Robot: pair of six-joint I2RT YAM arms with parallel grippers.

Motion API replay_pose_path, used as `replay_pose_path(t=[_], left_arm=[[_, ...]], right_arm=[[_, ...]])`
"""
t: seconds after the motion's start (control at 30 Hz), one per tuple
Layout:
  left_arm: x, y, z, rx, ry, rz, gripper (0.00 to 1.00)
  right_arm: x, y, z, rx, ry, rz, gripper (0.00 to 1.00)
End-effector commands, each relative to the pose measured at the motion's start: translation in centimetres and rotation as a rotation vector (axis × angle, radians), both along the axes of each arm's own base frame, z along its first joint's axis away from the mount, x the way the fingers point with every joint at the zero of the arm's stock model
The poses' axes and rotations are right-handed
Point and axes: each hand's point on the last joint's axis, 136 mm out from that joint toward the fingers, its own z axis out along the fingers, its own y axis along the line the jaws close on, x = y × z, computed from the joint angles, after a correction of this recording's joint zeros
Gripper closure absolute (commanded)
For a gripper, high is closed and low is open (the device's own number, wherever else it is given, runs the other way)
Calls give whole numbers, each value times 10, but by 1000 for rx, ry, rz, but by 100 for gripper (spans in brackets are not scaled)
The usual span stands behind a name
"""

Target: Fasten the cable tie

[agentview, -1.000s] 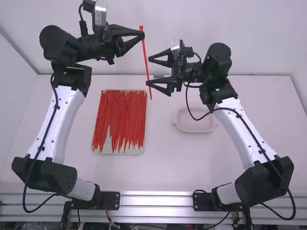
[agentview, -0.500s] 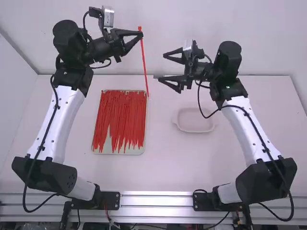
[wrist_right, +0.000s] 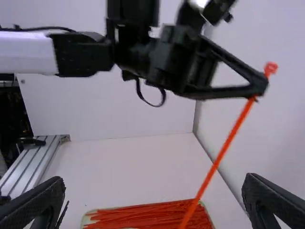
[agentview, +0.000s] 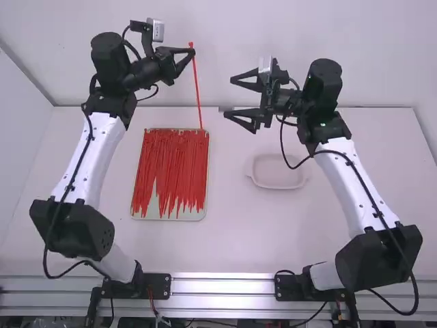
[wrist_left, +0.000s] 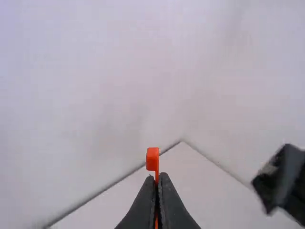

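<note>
light: bright, even | shadows: faint, soft on table [agentview: 232, 205] | source: probably overhead

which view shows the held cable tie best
The right wrist view: the cable tie runs large across it, gripped just below its head by the left hand, strap slanting down. The high view shows its whole length, but thin. The left wrist view catches its head above the shut fingers.

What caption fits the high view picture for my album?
Left pincer holds a red cable tie dangling above the tray; right pincer open.
</note>
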Motion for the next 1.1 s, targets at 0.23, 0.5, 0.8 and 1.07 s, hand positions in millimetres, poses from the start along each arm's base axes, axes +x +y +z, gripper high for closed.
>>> replay_pose_path(t=[0.23,0.5,0.8,1.07], left_arm=[[16,-1,-44,-89,239,-56,98],[-12,-13,-33,-236,440,-249,98],[-27,-19,-27,-384,717,-328,98],[-23,-18,-26,-470,846,-297,98]], right_arm=[[-8,8,-5,-41,-191,36,1],[-23,2,-21,-72,-476,132,1],[-42,6,-21,-29,-783,225,1],[-57,23,-21,-2,-985,273,1]])
